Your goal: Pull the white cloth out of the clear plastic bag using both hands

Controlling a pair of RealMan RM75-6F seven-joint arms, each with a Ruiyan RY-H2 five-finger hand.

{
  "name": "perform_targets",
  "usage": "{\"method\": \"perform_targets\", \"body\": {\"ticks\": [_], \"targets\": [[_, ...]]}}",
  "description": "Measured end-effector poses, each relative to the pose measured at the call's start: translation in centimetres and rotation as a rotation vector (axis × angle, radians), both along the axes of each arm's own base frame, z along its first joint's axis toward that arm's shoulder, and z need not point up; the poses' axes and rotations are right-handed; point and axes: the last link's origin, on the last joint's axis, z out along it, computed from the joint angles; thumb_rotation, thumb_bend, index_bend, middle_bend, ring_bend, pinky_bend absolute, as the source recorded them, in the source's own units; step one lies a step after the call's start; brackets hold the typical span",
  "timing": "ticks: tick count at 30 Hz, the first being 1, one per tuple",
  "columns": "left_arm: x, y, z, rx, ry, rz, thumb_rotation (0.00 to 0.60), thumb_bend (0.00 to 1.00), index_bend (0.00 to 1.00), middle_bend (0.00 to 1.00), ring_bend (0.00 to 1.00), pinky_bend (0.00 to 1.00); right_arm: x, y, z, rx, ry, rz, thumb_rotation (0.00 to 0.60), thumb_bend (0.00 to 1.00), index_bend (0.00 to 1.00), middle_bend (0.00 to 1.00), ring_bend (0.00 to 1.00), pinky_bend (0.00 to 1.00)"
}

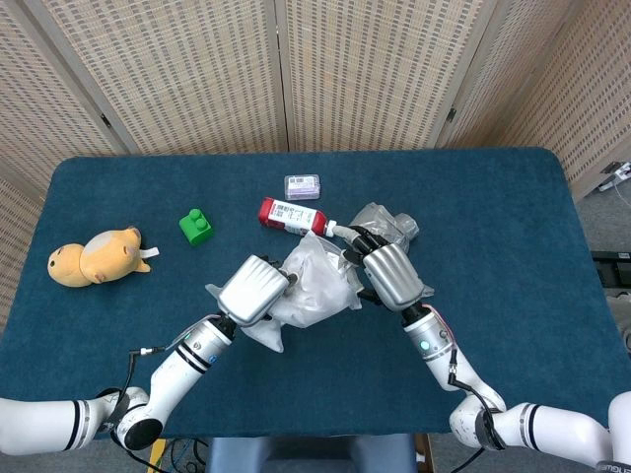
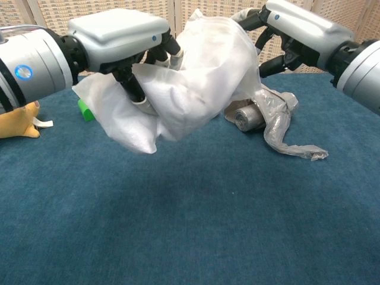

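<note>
Item: white cloth (image 2: 196, 77), soft and crumpled; lifted off the desk (image 2: 190, 225) and slung between the two hands, its bulk hanging in folds below them; long axis roughly left to right, from one hand to the other.

Item: left hand (image 2: 122, 44); at the cloth's left end, palm side down, fingers curled into the fabric and holding it; a loose flap of cloth droops beneath this hand.

Item: right hand (image 2: 285, 35); at the cloth's upper right edge, fingers bent onto the fabric; it appears to grip the cloth there, though the contact is partly hidden by folds. In the head view the right hand (image 1: 389, 276) and the left hand (image 1: 254, 291) flank the white bundle (image 1: 315, 281) at about equal nearness.

Item: clear plastic bag (image 2: 279, 122); lying crumpled on the desk behind and to the right of the cloth, below the right hand, one thin tail trailing right; whether any cloth remains inside cannot be told; judged mostly withdrawn.

Other stock on the desk: grey roll (image 2: 249, 117) touching the bag; red and white bottle (image 1: 291, 216); small purple box (image 1: 303, 185); green block (image 1: 196, 227); yellow plush toy (image 1: 96, 256), well apart at far left.

Judgement: the coming move depends on drawing the cloth leftward, away from the bag.
</note>
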Motion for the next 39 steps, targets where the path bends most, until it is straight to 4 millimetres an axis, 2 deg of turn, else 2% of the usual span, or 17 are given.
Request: {"method": "perform_targets", "body": {"ticks": [4, 10, 15, 25, 33, 39], "targets": [[-1.0, 0.1, 0.0, -0.012, 0.05, 0.054, 0.6, 0.13, 0.31, 0.63, 0.55, 0.61, 0.1, -0.3, -0.4, 0.013, 0.016, -0.003, 0.6, 0.66, 0.69, 0.19, 0.14, 0.37], [-2.7, -0.1, 0.3, -0.037, 0.114, 0.152, 0.6, 0.11, 0.1, 0.29, 0.4, 0.54, 0.7, -0.8, -1.5, 0.036, 0.027, -0.003, 0.6, 0.66, 0.7, 0.19, 0.14, 0.37], [-3.9, -0.5, 0.5, -0.049, 0.139, 0.204, 0.6, 0.07, 0.03, 0.12, 0.35, 0.53, 0.6, -1.1, -2.0, 0.041, 0.031, -0.013, 0.6, 0.66, 0.7, 0.19, 0.14, 0.37], [-5.3, -1.0, 0.2, -0.07, 0.148, 0.253, 0.6, 0.04, 0.02, 0.09, 0.33, 0.53, -0.4, -1.6, -2.9, 0.053, 0.044, -0.058, 0.6, 0.66, 0.7, 0.19, 0.14, 0.37], [-5.8, -1.2, -0.1, -0.069, 0.132, 0.261, 0.6, 0.02, 0.01, 0.04, 0.2, 0.5, -1.0, -1.7, -2.9, 0.053, 0.041, -0.081, 0.6, 0.66, 0.7, 0.19, 0.14, 0.37], [-5.8, -1.4, -0.2, -0.066, 0.115, 0.247, 0.6, 0.02, 0.05, 0.05, 0.21, 0.49, -1.9, -1.7, -2.6, 0.046, 0.039, -0.104, 0.6, 0.66, 0.7, 0.2, 0.14, 0.37]]}}
